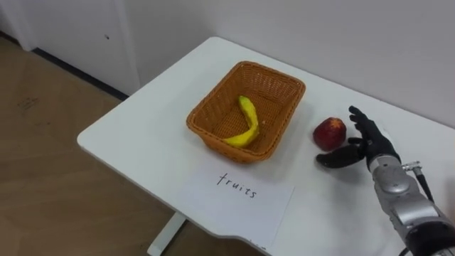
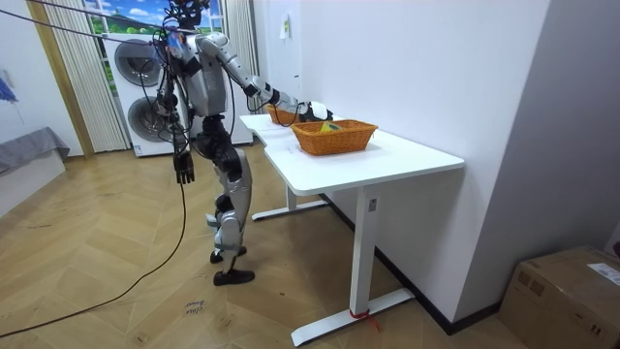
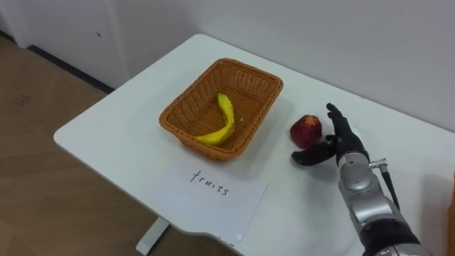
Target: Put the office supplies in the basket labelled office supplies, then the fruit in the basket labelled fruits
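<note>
1. Right robot hand [image 1: 372,145] lies open, fingers spread, just beside the red apple [image 1: 329,133] on the white surface [image 1: 142,135].
2. Banana [image 1: 246,122] rests in the wicker basket [image 1: 213,141] (paper label [image 1: 238,192] in front).

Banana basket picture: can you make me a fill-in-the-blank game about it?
1. The banana lies ____ the wicker basket.
2. The red apple sits ____ the basket, on the white table.
3. Beside the apple, the robot's right hand has its fingers ____, holding nothing.

Missing words: inside, outside, open.
</note>
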Controlling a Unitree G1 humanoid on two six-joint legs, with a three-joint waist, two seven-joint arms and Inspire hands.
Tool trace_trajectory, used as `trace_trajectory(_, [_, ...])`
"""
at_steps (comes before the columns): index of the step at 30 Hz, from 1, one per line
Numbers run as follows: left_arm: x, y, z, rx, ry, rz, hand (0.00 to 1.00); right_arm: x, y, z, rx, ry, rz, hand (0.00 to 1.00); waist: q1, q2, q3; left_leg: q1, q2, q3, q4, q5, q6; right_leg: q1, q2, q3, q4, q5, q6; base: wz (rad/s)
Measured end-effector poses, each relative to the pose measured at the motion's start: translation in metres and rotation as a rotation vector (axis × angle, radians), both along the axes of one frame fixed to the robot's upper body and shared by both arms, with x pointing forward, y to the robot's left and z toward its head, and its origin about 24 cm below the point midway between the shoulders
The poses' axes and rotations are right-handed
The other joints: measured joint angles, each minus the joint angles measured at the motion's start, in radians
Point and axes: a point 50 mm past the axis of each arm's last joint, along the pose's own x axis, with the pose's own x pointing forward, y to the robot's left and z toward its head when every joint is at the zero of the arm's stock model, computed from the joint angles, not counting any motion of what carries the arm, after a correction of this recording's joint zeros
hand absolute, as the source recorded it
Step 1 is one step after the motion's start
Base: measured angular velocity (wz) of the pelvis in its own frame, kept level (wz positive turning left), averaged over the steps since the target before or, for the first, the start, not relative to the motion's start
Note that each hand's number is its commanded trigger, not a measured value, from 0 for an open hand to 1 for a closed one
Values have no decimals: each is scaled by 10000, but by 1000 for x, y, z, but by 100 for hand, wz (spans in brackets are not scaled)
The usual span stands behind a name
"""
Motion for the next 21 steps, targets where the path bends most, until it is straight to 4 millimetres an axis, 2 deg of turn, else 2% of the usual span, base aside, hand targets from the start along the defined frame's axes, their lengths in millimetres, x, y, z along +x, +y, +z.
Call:
trace_trajectory(12, [1,2,1,20,-62,-42,0,4,1,4,-261,-11,258,0,-10,-7,9,-56,3,-3,-10,1,-2,-109,7,22,20,1,-4,0])
trace_trajectory(18, [7,6,2,125,-210,-153,0,10,5,9,-297,-1,564,0,-15,-162,91,-111,12,-1,-26,6,-11,-158,26,27,0,0,-10,0])
trace_trajectory(21, [7,7,2,130,-210,-168,0,14,5,12,-517,-38,767,0,-14,-215,98,-187,11,12,-27,6,-10,-182,74,27,15,17,-20,0])
